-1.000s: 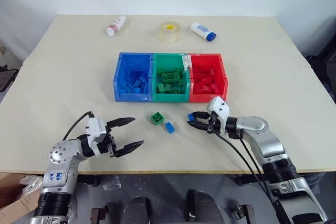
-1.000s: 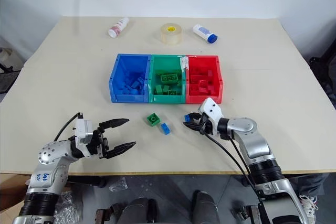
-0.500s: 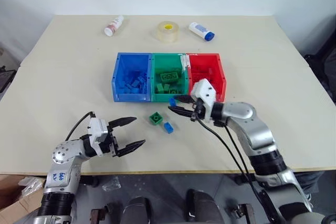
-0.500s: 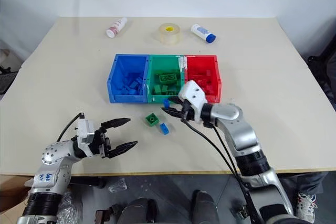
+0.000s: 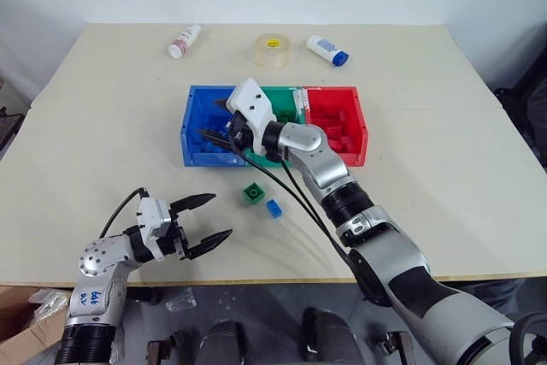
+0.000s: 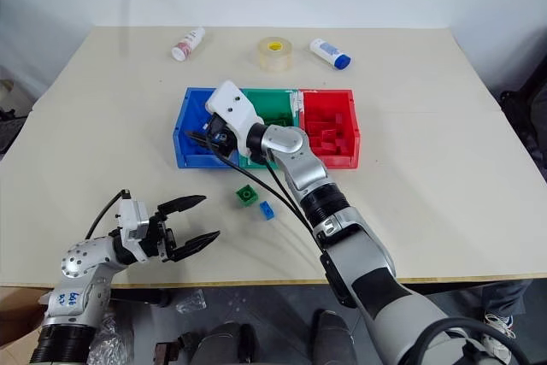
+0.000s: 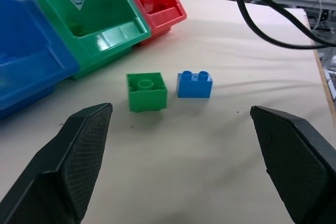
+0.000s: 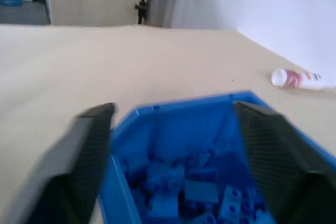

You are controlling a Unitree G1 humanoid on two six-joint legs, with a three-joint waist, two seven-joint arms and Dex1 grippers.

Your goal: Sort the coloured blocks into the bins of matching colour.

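- The right arm reaches forward and across toward the robot's left, its forearm crossing over the green bin (image 5: 275, 117) so that the right gripper (image 5: 219, 134) hangs above the blue bin (image 5: 195, 126).
- The right wrist view looks forward between that gripper's two fingers, which stand wide apart with nothing between them; below the gap lies the pile of blue bricks (image 8: 194, 192) inside the blue bin.
- The left arm is held low near the table's front edge, its forearm roughly level and its left gripper (image 5: 208, 220) pointing forward and toward the robot's right.
- The left gripper's fingers are spread wide and empty, hovering just over the table (image 5: 444, 126).
- Ahead of that open gap, still on the table, sit a green brick (image 7: 146, 91) and a small blue brick (image 7: 195, 84), just beside each other and apart from both fingertips.
- These two bricks lie in front of the green bin, between the bins and the table's near edge.
- The three joined bins stand in a row at mid-table: blue on the robot's left, green in the middle, the red bin (image 5: 338, 121) on the right; each holds bricks of its own colour.
- At the far side of the table lie a white bottle with a red label (image 5: 184, 41), a tape roll (image 5: 273, 50) and a white bottle with a blue cap (image 5: 328, 50).
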